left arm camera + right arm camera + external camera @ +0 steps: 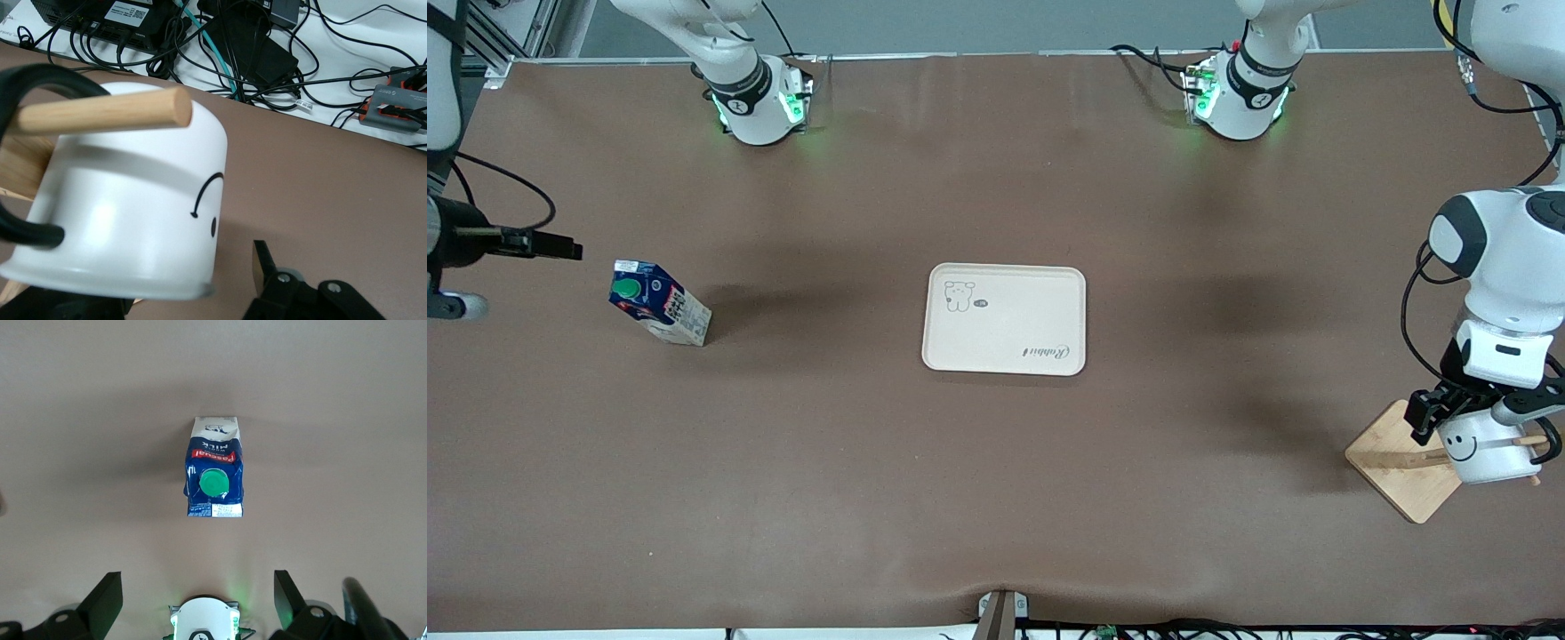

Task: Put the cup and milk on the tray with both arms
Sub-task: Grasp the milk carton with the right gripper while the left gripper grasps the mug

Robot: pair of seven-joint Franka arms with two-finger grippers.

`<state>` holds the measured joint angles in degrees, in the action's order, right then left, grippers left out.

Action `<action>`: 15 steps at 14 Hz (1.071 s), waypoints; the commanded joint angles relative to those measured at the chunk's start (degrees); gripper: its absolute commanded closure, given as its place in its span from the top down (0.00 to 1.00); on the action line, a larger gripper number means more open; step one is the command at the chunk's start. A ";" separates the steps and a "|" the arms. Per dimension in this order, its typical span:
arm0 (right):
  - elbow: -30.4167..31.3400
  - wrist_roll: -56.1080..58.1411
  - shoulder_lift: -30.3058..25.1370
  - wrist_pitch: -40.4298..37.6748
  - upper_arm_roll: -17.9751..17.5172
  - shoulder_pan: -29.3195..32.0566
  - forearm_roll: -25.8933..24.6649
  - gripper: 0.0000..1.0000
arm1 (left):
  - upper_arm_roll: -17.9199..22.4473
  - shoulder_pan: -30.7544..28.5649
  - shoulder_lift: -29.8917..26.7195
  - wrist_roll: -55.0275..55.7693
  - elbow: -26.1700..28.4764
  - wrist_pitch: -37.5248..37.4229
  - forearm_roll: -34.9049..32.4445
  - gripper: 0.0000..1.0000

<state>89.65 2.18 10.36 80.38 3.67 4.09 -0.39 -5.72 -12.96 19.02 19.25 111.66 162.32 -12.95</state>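
Matte brown table: left pincer straddles glossy round cup, ungripped; right pincer released.

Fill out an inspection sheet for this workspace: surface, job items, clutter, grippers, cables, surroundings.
Surface: brown table, bare at centre apart from the tray.
Job items: tray empty; milk upright toward the right arm's end; cup hanging on a wooden peg of the stand toward the left arm's end.
Clutter: nothing seen.
Grippers: left gripper around the cup, grip not confirmed; right gripper open above the milk.
Cables: tangle off the table's edge.
Surroundings: green-lit arm bases.
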 commanded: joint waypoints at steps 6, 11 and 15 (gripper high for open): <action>15.01 3.16 2.12 17.70 -0.51 1.71 -0.22 1.00 | -0.08 0.04 0.32 0.52 -1.10 0.46 -3.22 0.34; 19.32 3.26 1.77 20.77 -0.51 2.24 -0.22 1.00 | -0.52 0.48 0.32 0.87 -1.45 0.46 -3.22 0.08; 22.67 3.26 1.33 23.51 -0.51 2.42 -0.13 1.00 | -0.69 1.44 0.32 0.96 -1.89 0.46 -3.22 0.00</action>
<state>109.30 4.67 13.90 102.53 3.75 5.47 -0.39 -6.14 -12.35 18.85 19.25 110.30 162.71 -14.74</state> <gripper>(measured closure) 0.000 0.890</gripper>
